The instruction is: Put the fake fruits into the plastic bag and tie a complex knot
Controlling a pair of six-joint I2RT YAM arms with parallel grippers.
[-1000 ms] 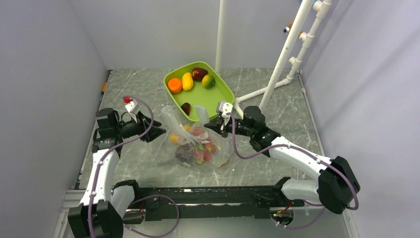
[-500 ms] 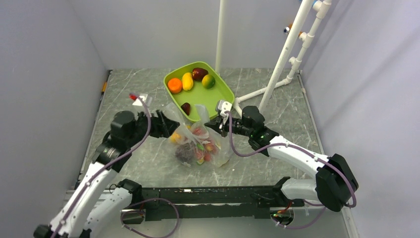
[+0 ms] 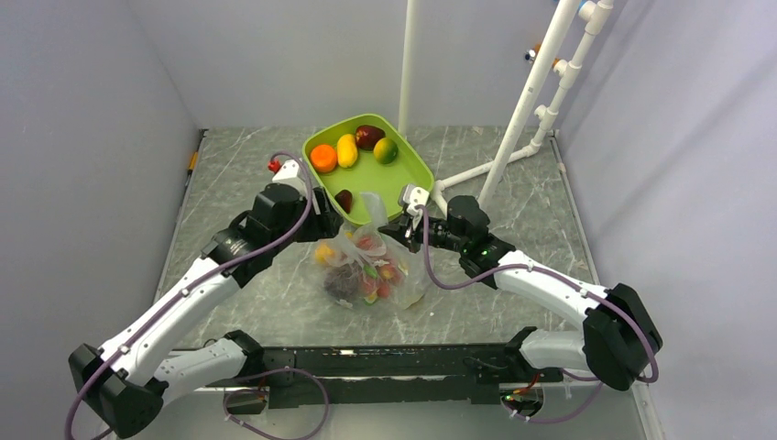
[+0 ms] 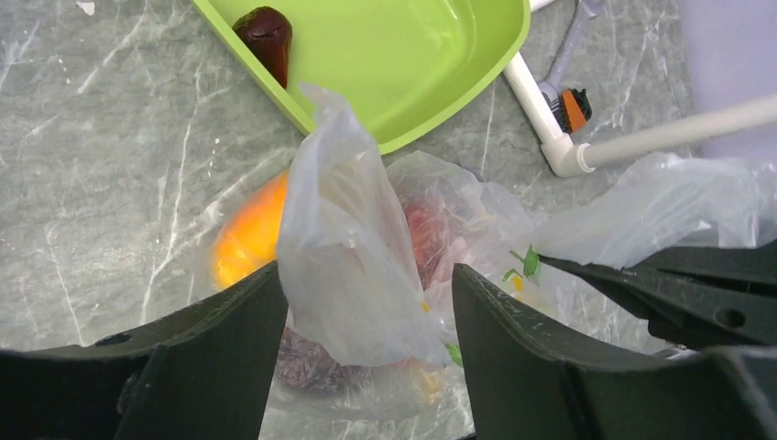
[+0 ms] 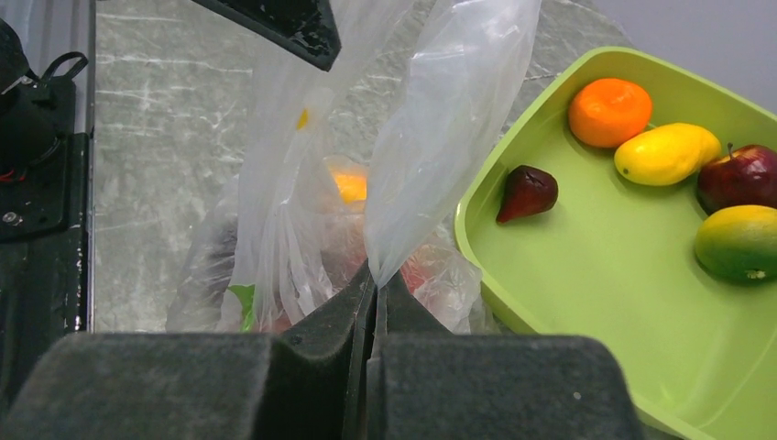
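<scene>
Green tray [image 3: 405,177], five fruits [image 3: 322,158] inside, one plastic bag [image 3: 404,280]

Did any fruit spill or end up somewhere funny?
Nothing has spilled. But five fake fruits sit in the green tray, outside the plastic bag, and the bag's mouth is untied; the right fingers pinch one flap.

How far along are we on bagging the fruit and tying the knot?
Done: several fruits sit in the plastic bag. In hand: right fingers pinch one flap; left fingers stand open around the other. Remaining: five more fruits in the green tray, and no knot yet.
</scene>
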